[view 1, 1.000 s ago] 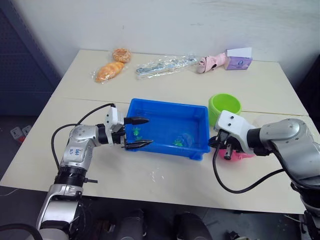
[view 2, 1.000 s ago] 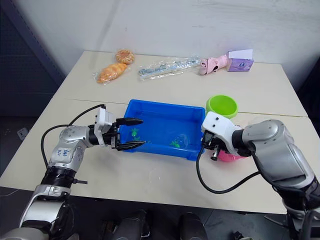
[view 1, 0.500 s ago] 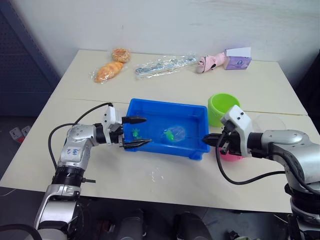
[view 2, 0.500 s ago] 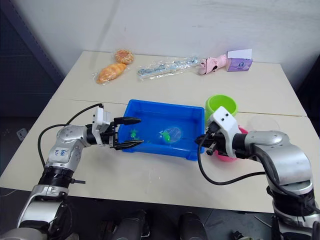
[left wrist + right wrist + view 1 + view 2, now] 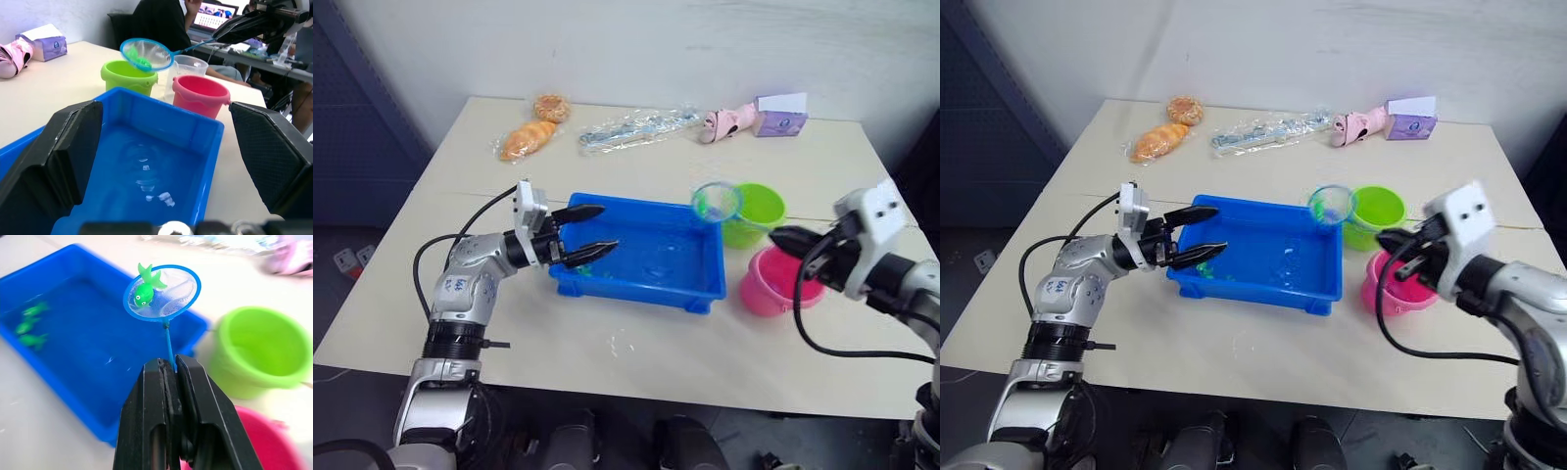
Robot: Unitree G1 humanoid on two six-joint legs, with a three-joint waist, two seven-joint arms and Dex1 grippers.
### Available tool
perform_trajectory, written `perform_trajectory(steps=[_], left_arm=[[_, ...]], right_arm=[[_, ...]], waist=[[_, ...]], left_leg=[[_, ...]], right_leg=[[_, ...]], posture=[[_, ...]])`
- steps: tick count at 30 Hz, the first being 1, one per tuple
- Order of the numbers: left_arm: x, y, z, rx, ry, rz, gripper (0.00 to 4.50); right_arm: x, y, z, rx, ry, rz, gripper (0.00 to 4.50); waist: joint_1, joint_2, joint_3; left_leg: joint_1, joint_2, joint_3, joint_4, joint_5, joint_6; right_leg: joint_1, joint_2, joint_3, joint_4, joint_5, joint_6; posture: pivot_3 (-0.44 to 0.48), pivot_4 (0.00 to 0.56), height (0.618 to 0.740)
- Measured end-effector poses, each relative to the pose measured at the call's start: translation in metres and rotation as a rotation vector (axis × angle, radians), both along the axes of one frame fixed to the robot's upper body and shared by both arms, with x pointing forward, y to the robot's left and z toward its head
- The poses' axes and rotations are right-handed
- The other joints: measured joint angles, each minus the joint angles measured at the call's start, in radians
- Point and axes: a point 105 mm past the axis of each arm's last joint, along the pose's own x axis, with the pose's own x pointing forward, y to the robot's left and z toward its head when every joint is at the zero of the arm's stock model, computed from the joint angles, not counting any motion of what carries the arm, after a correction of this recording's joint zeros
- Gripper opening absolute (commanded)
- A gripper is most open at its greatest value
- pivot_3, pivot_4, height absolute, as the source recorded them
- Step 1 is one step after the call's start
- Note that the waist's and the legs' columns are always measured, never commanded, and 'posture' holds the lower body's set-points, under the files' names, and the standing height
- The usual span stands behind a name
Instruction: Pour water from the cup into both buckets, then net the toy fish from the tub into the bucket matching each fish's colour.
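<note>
Left claw (image 5: 589, 229) spread wide, arm bent; right claw (image 5: 169, 368) pinched closed.

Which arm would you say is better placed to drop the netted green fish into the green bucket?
Right: its gripper holds the net, fish inside, beside the green bucket.

Right gripper (image 5: 170, 366) clamped on net (image 5: 162, 293) handle, 1 green fish (image 5: 145, 286) in hoop above blue tub (image 5: 73, 340), 3 green fish (image 5: 28, 325) in tub, lime bucket (image 5: 261, 350), pink bucket (image 5: 266, 445) beside

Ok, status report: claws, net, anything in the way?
Right claw shut on net, green fish aboard, hoop beside green bucket. Left claw open over tub. Nothing in the way.
</note>
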Motion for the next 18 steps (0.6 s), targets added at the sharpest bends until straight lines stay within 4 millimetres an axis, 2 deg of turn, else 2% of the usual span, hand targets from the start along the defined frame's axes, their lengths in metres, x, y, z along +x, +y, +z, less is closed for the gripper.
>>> perform_trajectory(steps=[3, 6, 9, 12, 16, 18], left_arm=[[0.003, -0.008, 0.007, -0.038, -0.001, 0.003, 4.44], [0.003, -0.018, 0.007, -0.062, -0.006, -0.017, 4.44], [0.002, -0.023, 0.007, -0.068, -0.038, -0.031, 4.44], [0.001, -0.023, 0.005, -0.041, -0.072, -0.035, 4.44], [0.001, -0.023, 0.004, -0.032, -0.088, -0.035, 4.44], [0.000, -0.023, 0.003, -0.031, -0.094, -0.039, 4.44]], right_arm=[[0.010, -0.031, 0.008, -0.030, -0.068, -0.141, 0.00], [0.020, -0.046, 0.012, -0.104, -0.130, -0.195, 0.00], [0.032, -0.048, 0.005, -0.228, -0.165, -0.189, 0.00], [0.041, -0.047, -0.014, -0.315, -0.159, -0.185, 0.00], [0.043, -0.051, -0.032, -0.427, -0.146, -0.198, 0.00], [0.045, -0.051, -0.034, -0.482, -0.178, -0.204, 0.00]], waist=[[-0.002, 0.000, 0.000], [-0.003, 0.000, 0.000], [-0.003, 0.000, 0.000], [-0.001, 0.000, 0.000], [0.001, 0.000, 0.000], [0.001, 0.000, 0.000]], left_leg=[[0.000, 0.000, 0.001, 0.000, 0.000, 0.000], [0.000, 0.000, 0.002, -0.001, 0.001, -0.001], [0.000, 0.000, 0.002, -0.001, 0.001, -0.001], [0.000, 0.001, 0.002, 0.000, 0.001, -0.002], [0.000, 0.001, 0.002, 0.000, 0.001, -0.002], [0.000, 0.001, 0.002, 0.000, 0.001, -0.002]], right_leg=[[0.000, 0.000, 0.001, 0.000, 0.000, 0.000], [0.000, 0.001, 0.001, 0.000, 0.000, 0.000], [0.000, 0.002, 0.001, 0.000, 0.000, 0.000], [0.000, 0.002, 0.001, 0.000, 0.000, 0.000], [0.000, 0.002, 0.001, -0.001, 0.000, 0.000], [0.000, 0.002, 0.001, -0.001, 0.000, 0.000]], posture=[[0.000, 0.150, 0.740], [0.000, 0.150, 0.740], [0.000, 0.150, 0.740], [0.000, 0.150, 0.740], [0.000, 0.150, 0.740], [0.000, 0.150, 0.740]])
